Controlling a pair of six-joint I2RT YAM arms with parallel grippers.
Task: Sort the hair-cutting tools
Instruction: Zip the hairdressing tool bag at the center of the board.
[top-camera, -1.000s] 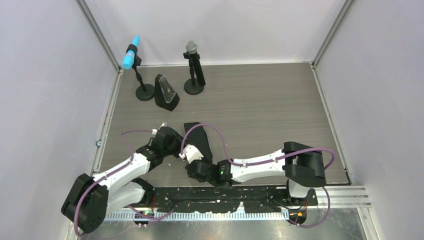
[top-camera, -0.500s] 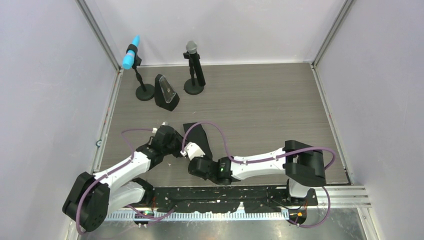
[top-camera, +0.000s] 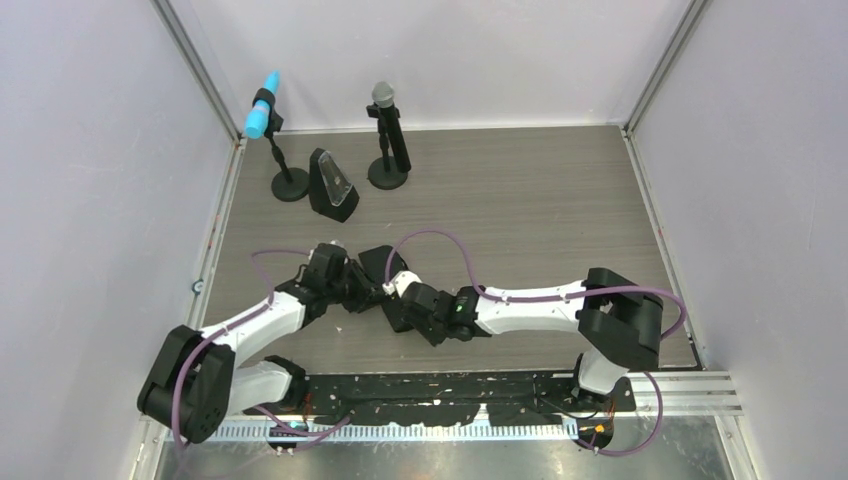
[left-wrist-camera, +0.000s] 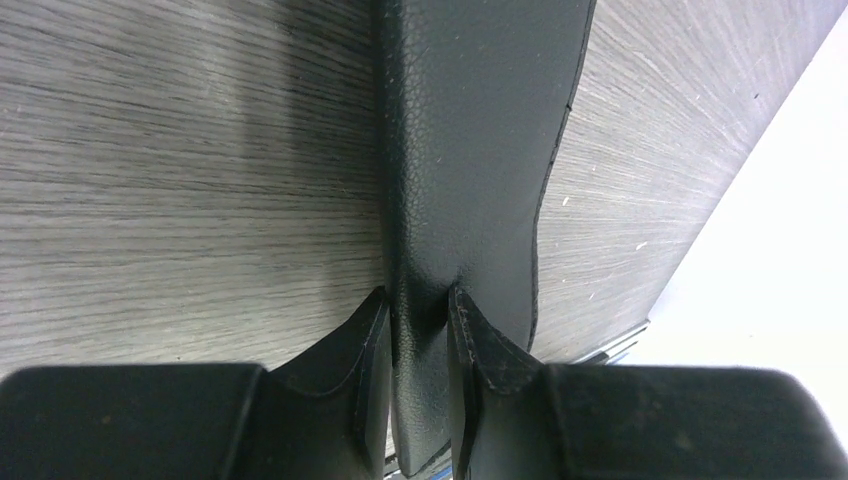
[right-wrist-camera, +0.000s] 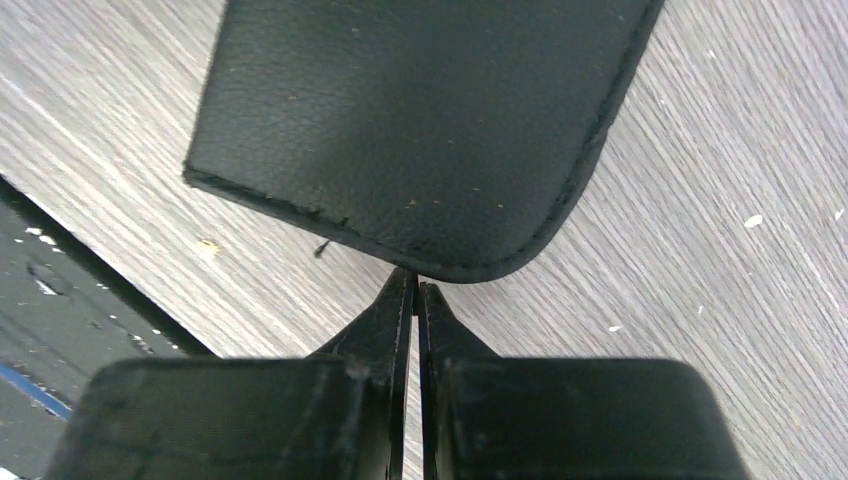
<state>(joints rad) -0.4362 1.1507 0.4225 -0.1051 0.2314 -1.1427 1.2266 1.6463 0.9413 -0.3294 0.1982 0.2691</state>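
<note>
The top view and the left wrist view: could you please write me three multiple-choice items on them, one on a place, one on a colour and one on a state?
1. Where does the grey-headed microphone stand? A. at the far edge of the table; B. between the arm bases; C. at the right edge.
2. What colour is the cover of the other microphone? A. red; B. blue; C. green.
3. What is the left pincer doing? A. hanging open over bare wood; B. holding scissors; C. clamping a fold of the black pouch.
Answers: 1 A, its round base sits at the far side; 2 B, its cover is bright blue; 3 C, the wrist view shows the fold pinched.
</note>
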